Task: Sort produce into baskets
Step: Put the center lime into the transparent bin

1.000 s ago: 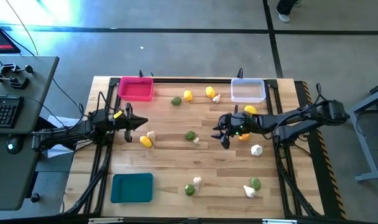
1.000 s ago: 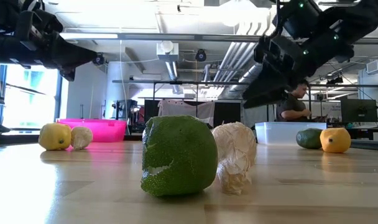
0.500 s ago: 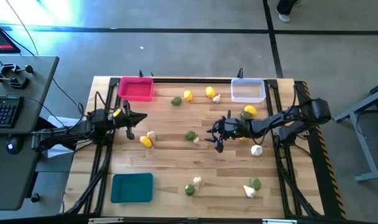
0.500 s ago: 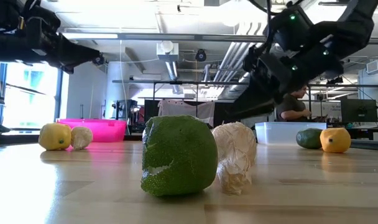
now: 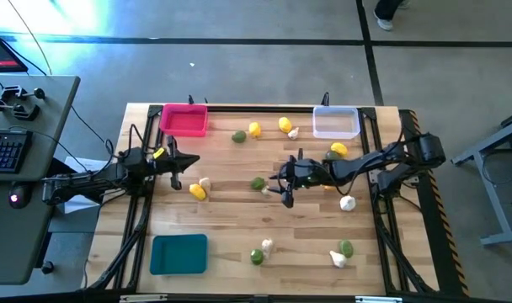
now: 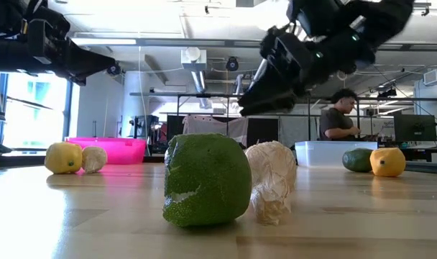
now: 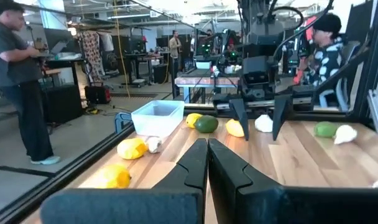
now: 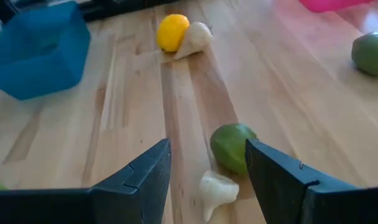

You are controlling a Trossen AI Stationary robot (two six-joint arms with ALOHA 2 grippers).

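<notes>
Lemons, limes and garlic bulbs lie scattered on the wooden table. My right gripper is open and empty above the table's middle, just right of a lime with a garlic bulb lying against it. In the right wrist view the lime and the garlic bulb lie ahead of the open gripper. My left gripper is shut and empty at the table's left, above a lemon and a garlic bulb. The pink basket, the clear basket and the teal basket show no produce inside.
Two lemons, a lime and a garlic bulb lie along the far side between the pink and clear baskets. A lime and a garlic bulb lie near the front edge, with another pair at the front right. A person stands beyond the table.
My right gripper has moved toward the table's left edge, from near the clear basket to the lime and garlic bulb in the middle, staying open. The produce has not moved.
</notes>
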